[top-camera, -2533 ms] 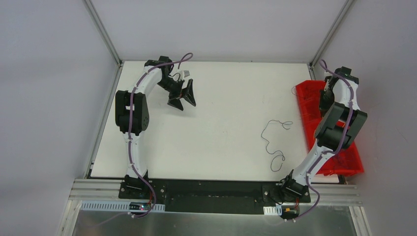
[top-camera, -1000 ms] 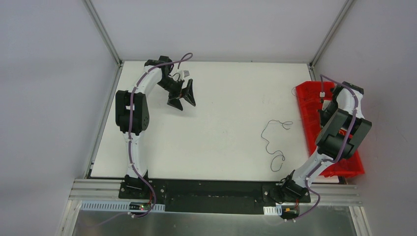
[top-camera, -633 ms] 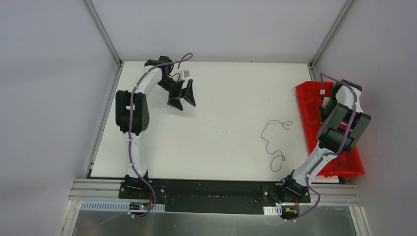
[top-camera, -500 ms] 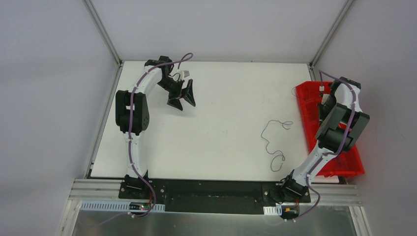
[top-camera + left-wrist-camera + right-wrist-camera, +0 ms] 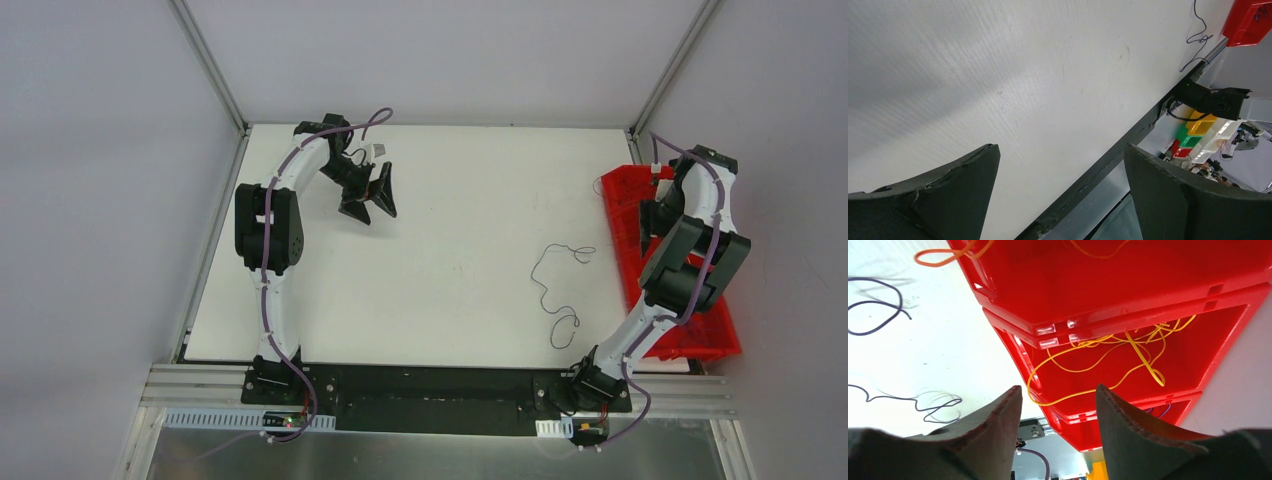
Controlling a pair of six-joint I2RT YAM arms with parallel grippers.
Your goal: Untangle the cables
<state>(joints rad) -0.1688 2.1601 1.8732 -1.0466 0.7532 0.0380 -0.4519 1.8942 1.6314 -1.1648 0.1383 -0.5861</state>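
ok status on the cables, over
Left gripper open, empty, over table. Right gripper open, empty, over bin. Yellow cables in bin, dark cable loose on table. Nothing blocking.

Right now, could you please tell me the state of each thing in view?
left gripper, jaws wide open, empty, above the table.
right gripper, jaws open, empty, over the red bin.
red bin, upright at the table's right edge.
yellow cables, loosely tangled in one bin compartment.
orange cable, looping out over the bin's rim.
dark purple cable, loose on the table beside the bin.
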